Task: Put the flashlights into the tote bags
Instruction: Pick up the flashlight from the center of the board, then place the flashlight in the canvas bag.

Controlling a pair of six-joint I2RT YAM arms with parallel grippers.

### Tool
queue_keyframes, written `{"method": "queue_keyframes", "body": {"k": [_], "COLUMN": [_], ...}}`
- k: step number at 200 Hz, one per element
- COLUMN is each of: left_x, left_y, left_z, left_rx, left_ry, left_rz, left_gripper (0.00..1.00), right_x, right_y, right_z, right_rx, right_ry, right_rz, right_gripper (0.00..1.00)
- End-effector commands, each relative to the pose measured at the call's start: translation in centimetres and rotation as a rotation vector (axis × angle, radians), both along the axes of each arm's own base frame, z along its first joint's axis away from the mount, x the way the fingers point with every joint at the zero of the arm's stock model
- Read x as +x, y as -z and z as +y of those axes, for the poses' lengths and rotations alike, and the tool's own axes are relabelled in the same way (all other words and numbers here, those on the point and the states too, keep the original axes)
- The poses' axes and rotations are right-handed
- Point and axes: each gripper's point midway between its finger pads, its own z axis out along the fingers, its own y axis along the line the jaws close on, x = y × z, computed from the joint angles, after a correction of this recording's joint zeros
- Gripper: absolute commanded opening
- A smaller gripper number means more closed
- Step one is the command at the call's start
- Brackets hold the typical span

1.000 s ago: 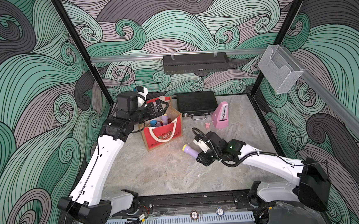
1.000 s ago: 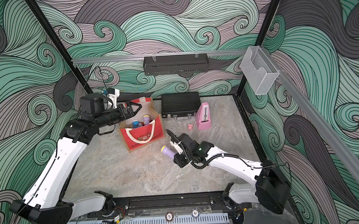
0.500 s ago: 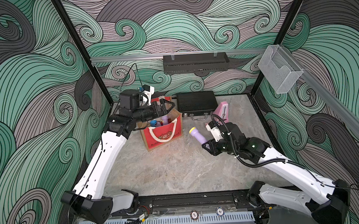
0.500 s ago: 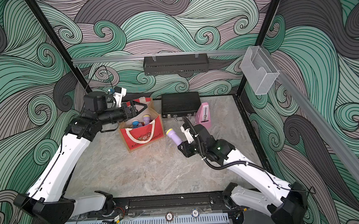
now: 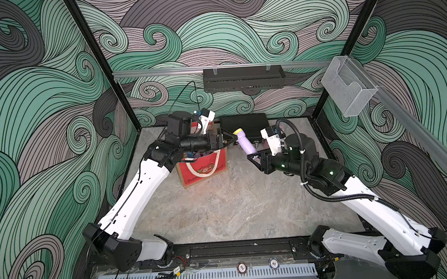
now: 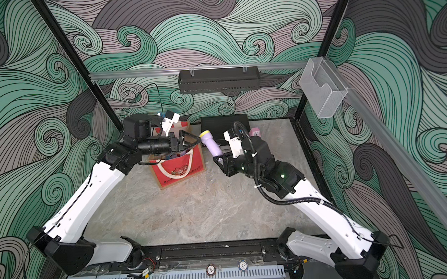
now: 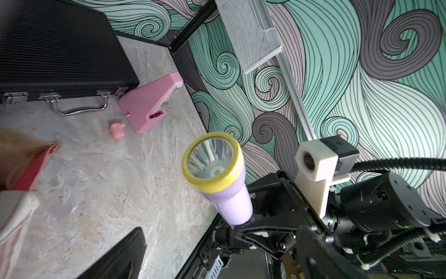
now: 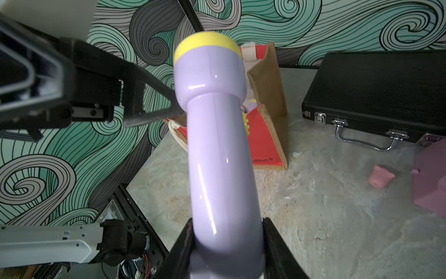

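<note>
**Lilac flashlight in the air, almost at the bag**

Nearest the robot's base, the front part of the surface (image 5: 221, 212) is bare. A little further in, the right pincer (image 5: 254, 156) pinches the tail end of a lilac flashlight (image 5: 245, 144) with a yellow head. The flashlight is above the surface, tilted, and its head points toward the left arm.

Just beyond it stands the tote bag (image 5: 205, 167), upright, with its red front toward the base. Other flashlights (image 5: 191, 156) show inside it, partly hidden by the left arm. The left pincer (image 5: 229, 141) hangs over the bag's mouth with its fingers spread wide and holds nothing. In the right wrist view one of its fingers is just beside the neck of the flashlight; I cannot tell if they touch.

At the back lie a black case (image 5: 242, 123), a pink metronome (image 7: 149, 106) and a small pink lump (image 7: 117, 130). They have no part in the task.

I judge that the step in hand is the carrying of this flashlight to the bag, perhaps as a handover. Next, either the left pincer must close on the body before the right one lets go, or the left arm must clear the mouth so that the right one can drop the flashlight in, head first.
</note>
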Motion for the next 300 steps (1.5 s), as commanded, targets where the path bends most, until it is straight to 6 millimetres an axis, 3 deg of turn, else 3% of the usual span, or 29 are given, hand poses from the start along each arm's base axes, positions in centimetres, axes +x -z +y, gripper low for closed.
{"method": "queue_keyframes", "body": {"k": [1, 64, 103, 114, 144, 163, 171, 178, 196, 210, 248, 300], "left_x": [0.4, 3.6, 4.6, 4.7, 5.1, 5.7, 6.2, 6.7, 8.3, 9.5, 13.2, 17.1], "left_y": [-2.1, -1.8, -1.5, -1.3, -1.0, -0.3, 0.4, 0.7, 2.0, 2.8, 8.5, 13.4], "left_z": [-1.3, -2.3, -2.0, -1.9, -0.6, 1.0, 2.1, 3.0, 6.2, 9.0, 13.4, 14.0], "left_rx": [-0.078, -0.147, -0.154, -0.15, -0.128, -0.071, -0.021, 0.012, 0.106, 0.181, 0.468, 0.667], "left_ry": [0.006, -0.095, -0.152, -0.162, -0.234, -0.3, -0.336, -0.362, -0.459, -0.537, -0.642, -0.674], "left_rz": [-0.049, -0.059, -0.064, -0.064, -0.076, -0.067, -0.048, -0.043, -0.012, 0.01, 0.131, 0.17], "left_gripper": [0.99, 0.96, 0.81, 0.69, 0.22, 0.0, 0.0, 0.0, 0.0, 0.0, 0.0, 0.0], "right_x": [1.2, 2.8, 3.1, 3.3, 3.7, 4.1, 4.1, 4.2, 4.0, 3.9, 3.1, 2.8], "right_y": [-3.7, -5.0, -4.8, -4.7, -3.9, -3.4, -3.3, -3.2, -3.0, -2.9, -1.6, -1.4], "right_z": [1.1, 4.0, 5.1, 5.4, 5.8, 5.8, 5.5, 5.2, 4.2, 3.7, 2.2, -0.5], "right_rx": [0.102, 0.185, 0.21, 0.215, 0.201, 0.179, 0.167, 0.157, 0.125, 0.102, 0.045, -0.038], "right_ry": [-0.002, -0.056, -0.084, -0.09, -0.09, -0.072, -0.06, -0.045, -0.017, -0.001, 0.032, 0.105], "right_rz": [-0.069, -0.08, -0.066, -0.06, -0.034, -0.021, -0.021, -0.022, -0.027, -0.028, 0.007, -0.028], "right_gripper": [0.0, 0.0, 0.0, 0.0, 0.0, 0.37, 0.54, 0.64, 0.79, 0.97, 1.0, 1.0]}}
